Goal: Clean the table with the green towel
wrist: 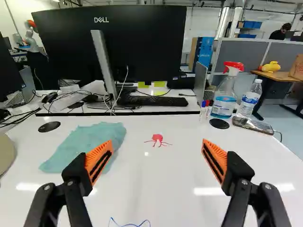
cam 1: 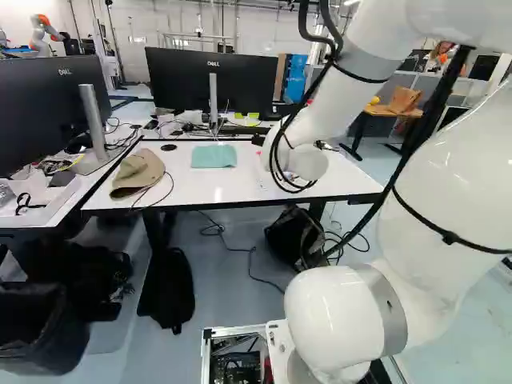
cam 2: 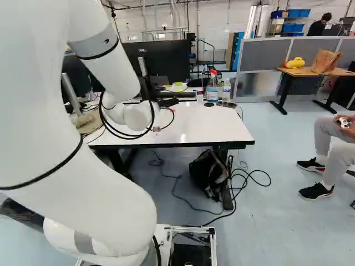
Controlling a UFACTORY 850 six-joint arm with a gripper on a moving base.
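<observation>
Where the spray bottle point(wrist: 224, 100) is, another bottle point(wrist: 249, 100) stands.

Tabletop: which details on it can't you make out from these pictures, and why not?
- Beneath the green towel: covered by its cloth, wrist view.
- Beneath the beige cap: covered by it, left base view.
- The blue squiggle's full outline: cut off by the wrist view's edge.
- The spray bottle's fine print: too small, wrist view.

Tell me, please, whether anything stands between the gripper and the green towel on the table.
Nothing visible stands between the open gripper and the towel. The hat lies beside the towel, on the side away from the gripper, so it looks clear of that path.
</observation>
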